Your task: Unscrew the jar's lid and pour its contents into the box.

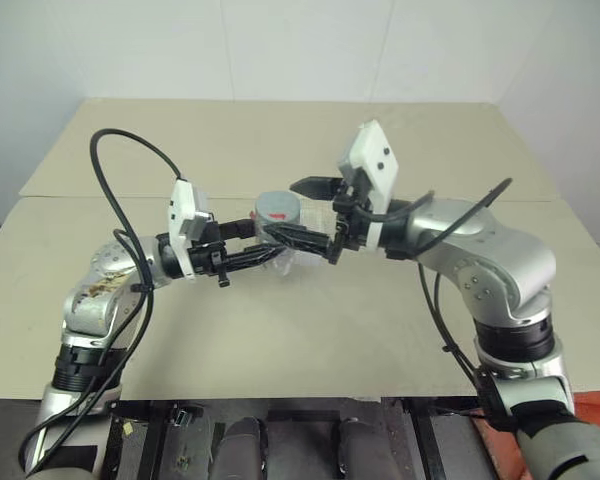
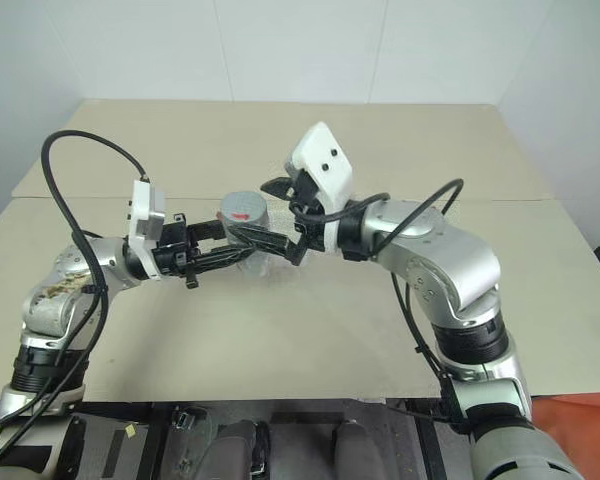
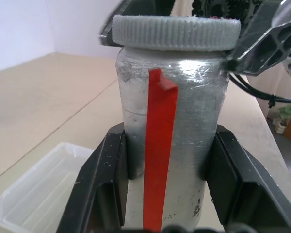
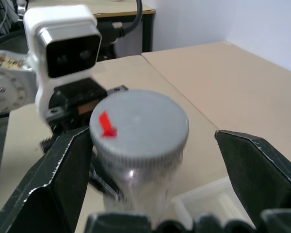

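My left gripper [image 1: 265, 238] is shut on the jar [image 3: 194, 107], a silvery cylinder with a red strip down its side. It holds the jar upright above the table, one finger [image 3: 104, 179] on each side of the body. The grey ribbed lid [image 4: 140, 126] sits on the jar and carries a small red mark. My right gripper [image 1: 280, 208] is open at lid height, its fingers [image 4: 63, 170] flanking the lid with gaps on both sides. The clear box [image 3: 39, 194] lies on the table just below and beside the jar. The contents are hidden inside the jar.
The beige table [image 1: 280, 340] stretches wide around both arms, with a seam across its middle and a white wall behind. Black cables loop from each wrist. The left wrist's white camera block [image 4: 63, 43] sits close to the left of the jar.
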`<state>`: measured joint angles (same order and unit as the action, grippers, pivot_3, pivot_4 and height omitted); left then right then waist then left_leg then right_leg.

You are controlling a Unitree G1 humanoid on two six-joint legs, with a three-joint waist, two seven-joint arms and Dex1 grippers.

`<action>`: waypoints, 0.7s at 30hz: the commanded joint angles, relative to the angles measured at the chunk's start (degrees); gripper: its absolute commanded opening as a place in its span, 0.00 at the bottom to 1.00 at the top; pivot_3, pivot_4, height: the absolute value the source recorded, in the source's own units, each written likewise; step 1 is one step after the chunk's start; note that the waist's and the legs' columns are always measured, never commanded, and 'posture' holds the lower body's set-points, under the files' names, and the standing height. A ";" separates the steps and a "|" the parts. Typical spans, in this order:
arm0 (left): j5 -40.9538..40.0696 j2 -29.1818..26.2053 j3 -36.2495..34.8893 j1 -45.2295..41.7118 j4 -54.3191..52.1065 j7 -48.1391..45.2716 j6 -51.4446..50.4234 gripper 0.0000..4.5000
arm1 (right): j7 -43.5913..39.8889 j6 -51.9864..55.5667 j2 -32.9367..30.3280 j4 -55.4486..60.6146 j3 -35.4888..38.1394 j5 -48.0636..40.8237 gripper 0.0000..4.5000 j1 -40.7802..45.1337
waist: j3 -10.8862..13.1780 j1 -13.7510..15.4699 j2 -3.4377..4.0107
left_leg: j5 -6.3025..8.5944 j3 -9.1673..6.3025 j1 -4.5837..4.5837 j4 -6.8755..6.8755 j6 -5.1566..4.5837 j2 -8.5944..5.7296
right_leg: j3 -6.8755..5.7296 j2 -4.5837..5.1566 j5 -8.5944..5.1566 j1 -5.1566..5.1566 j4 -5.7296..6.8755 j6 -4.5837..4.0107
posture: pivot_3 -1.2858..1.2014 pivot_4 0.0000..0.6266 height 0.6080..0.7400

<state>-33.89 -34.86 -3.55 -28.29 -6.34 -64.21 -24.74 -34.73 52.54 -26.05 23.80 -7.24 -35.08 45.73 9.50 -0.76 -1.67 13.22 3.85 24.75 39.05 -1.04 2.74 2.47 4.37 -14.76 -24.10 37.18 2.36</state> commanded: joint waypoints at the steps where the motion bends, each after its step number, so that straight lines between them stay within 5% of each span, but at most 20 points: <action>1: -2.25 -1.72 -1.89 0.38 -1.42 -2.52 0.10 0.42 | -0.15 -1.62 -1.34 1.38 4.44 -0.66 0.99 -0.46 | 0.00 0.00 0.00 | 0.00 0.00 0.00 0.00 0.00 0.00 | 0.00 0.00 0.00 0.00 0.00 0.00 | 0.52 0.24 1.00; 14: -3.30 -3.16 -3.23 1.04 -0.88 -3.56 0.11 0.42 | -9.14 -5.35 -6.99 1.83 7.67 -3.63 0.99 -3.63 | 0.00 0.04 0.00 | 0.00 0.02 0.01 0.00 0.00 0.00 | 0.00 0.00 0.00 0.01 -0.04 0.00 | 0.52 0.24 1.00; 21: -1.98 -1.19 -1.47 -1.14 1.99 -3.76 1.27 0.42 | -4.76 -5.16 -0.70 1.71 4.74 -3.42 0.99 -0.55 | 0.00 -0.33 0.00 | 0.00 -0.02 -0.03 0.00 0.00 0.02 | 0.02 -0.03 0.00 0.02 0.01 0.00 | 0.52 0.24 1.00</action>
<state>-35.90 -36.24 -5.02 -27.72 -4.13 -67.64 -24.69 -41.49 48.86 -27.68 24.51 -1.60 -39.30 43.13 9.50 -1.08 -1.67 13.22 3.83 24.71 39.05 -1.04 2.76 2.50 4.34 -14.76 -24.11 37.22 2.36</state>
